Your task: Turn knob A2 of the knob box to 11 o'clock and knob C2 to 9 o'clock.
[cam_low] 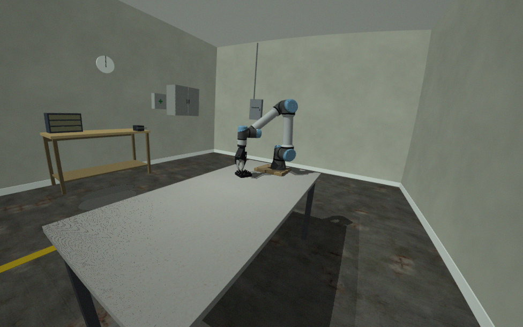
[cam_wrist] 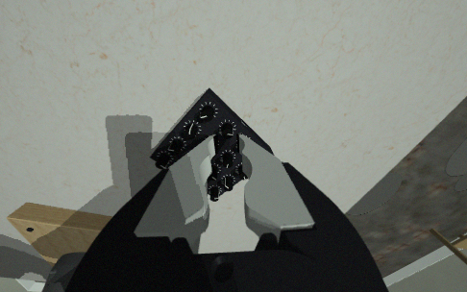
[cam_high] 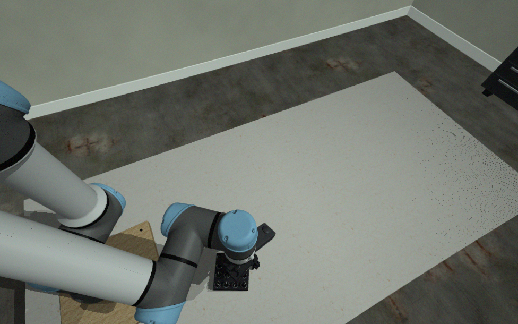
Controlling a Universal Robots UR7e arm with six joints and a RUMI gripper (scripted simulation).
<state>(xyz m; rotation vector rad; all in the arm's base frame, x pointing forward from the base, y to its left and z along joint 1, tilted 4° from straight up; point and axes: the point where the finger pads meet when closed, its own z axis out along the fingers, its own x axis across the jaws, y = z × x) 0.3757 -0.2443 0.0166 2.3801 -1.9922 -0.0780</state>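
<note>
The black knob box (cam_high: pixel 231 283) (cam_low: pixel 243 175) (cam_wrist: pixel 191 129) lies flat on the white table (cam_high: pixel 343 171) (cam_low: pixel 173 231), close to the robot's base. In the wrist view it sits cornerwise, with small black knobs ringed by white marks. My gripper (cam_wrist: pixel 227 135) (cam_high: pixel 240 269) (cam_low: pixel 240 168) points straight down over the middle of the box, just above the knobs. Its fingers are shut to a narrow gap with nothing gripped between them. Through the gap I see a line of knobs, among them one knob (cam_wrist: pixel 227 157). The fingers hide part of the box, so I cannot tell which knob is which.
A wooden mounting plate (cam_high: pixel 131 238) (cam_low: pixel 271 169) (cam_wrist: pixel 43 226) under the robot's base lies just beside the box. The table's edge and the dark floor (cam_wrist: pixel 418 182) are to the right in the wrist view. A wooden bench (cam_low: pixel 92 133) stands far off by the wall.
</note>
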